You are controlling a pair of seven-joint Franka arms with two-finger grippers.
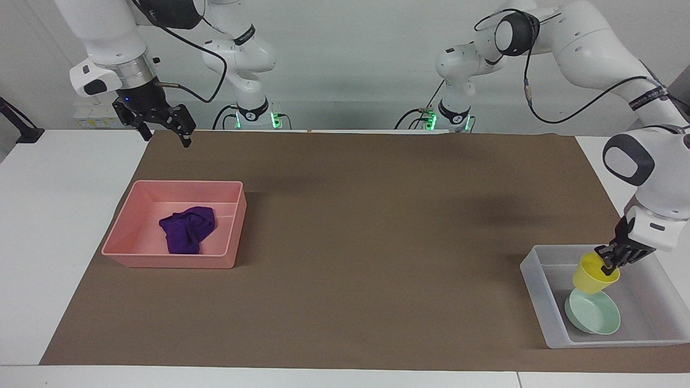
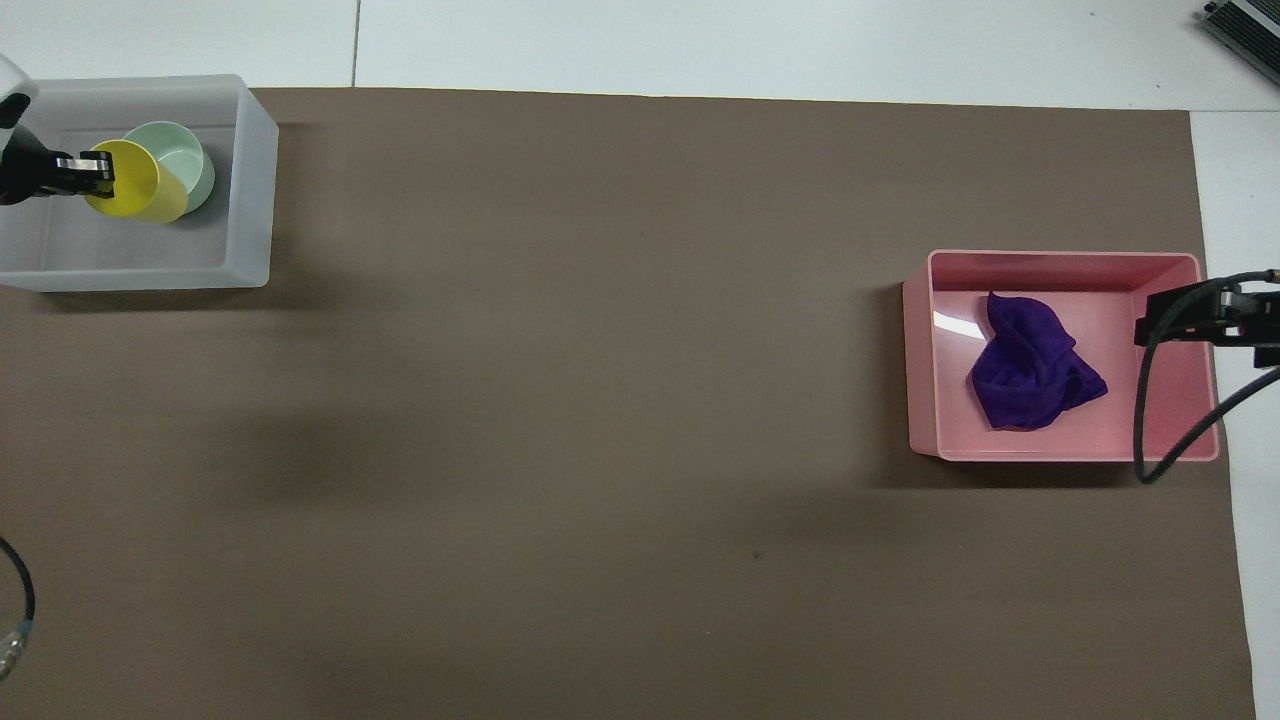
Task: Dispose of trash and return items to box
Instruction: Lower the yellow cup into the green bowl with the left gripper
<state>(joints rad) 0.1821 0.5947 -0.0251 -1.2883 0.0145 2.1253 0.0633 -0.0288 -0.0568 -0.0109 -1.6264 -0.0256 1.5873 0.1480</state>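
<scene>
My left gripper [image 1: 611, 261] is shut on the rim of the yellow cup [image 1: 592, 276], which hangs tilted inside the whitish box [image 1: 535, 286] at the left arm's end of the table. Right under the cup lies the mint-green bowl [image 1: 597, 315] on the box's floor; whether they touch I cannot tell. From overhead the cup [image 2: 137, 183] covers part of the bowl [image 2: 188, 160], with the left gripper [image 2: 86, 172] at its rim. The purple cloth [image 1: 186, 229] lies crumpled in the pink tray [image 1: 178, 262]. My right gripper [image 1: 166, 134] hangs open and holds nothing, over the mat's edge near the pink tray.
A brown mat [image 1: 366, 226] covers most of the white table. The box [image 2: 252, 205] and the pink tray [image 2: 921, 370] sit at its two ends, the cloth [image 2: 1030, 372] inside the tray. The right gripper [image 2: 1195, 315] and its cable overlap the tray from overhead.
</scene>
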